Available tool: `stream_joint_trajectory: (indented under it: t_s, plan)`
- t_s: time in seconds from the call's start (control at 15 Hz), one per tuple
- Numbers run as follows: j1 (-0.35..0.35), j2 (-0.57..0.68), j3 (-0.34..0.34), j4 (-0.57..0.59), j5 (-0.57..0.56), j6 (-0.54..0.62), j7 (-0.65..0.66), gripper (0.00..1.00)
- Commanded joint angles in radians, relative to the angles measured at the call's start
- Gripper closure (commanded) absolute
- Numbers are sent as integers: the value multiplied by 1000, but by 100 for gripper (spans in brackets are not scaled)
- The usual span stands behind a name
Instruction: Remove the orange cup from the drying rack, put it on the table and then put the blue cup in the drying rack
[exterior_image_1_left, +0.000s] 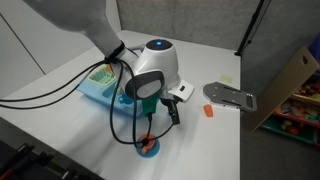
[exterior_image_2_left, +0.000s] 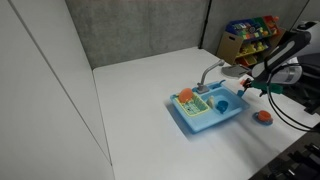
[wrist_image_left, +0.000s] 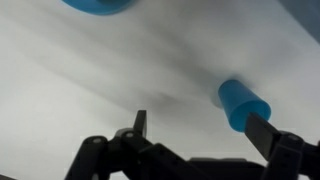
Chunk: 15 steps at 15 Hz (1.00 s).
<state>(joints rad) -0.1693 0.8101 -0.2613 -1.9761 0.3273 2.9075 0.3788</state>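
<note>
Table (exterior_image_2_left: 130, 110): a large plain white top, bare over most of its width.
Room: dark grey panel walls behind; a shelf of colourful toys (exterior_image_2_left: 250, 30) stands in the far corner.
Drying rack (exterior_image_2_left: 193, 107): one half of the light-blue toy sink, with a grey faucet (exterior_image_2_left: 210, 72) at its back.
Orange cup (exterior_image_2_left: 186, 97): sits on a blue saucer beside the sink.
Blue cup (wrist_image_left: 243, 105): stands upright just ahead of one finger in the wrist view. An exterior view shows it at the sink's near end, and whether it is in or beside the sink is unclear.
Other things: a flat grey plate (exterior_image_1_left: 230, 97) and a small orange item (exterior_image_1_left: 148, 147) lie on the table.
Arm: reaches over the table beside the sink, black cables trailing, wrist tipped down.
Gripper (wrist_image_left: 200, 125): hangs low over the table beside the sink, its jaws spread wide and holding nothing.
</note>
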Motion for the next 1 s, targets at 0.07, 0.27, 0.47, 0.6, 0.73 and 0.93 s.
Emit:
stream_joint_trajectory:
  t_s: [0.07,0.27,0.47,0.6,0.73,0.93]
  plan:
    - [12,34,-21,41,-18,-4,21,0]
    - [10,50,-24,61,-18,-7,20,0]
    - [8,65,-24,78,-17,-8,19,0]
    - [7,74,-23,87,-17,-9,18,0]
    - [6,82,-22,95,-17,-9,17,0]
    - [6,94,-22,105,-17,-11,16,0]
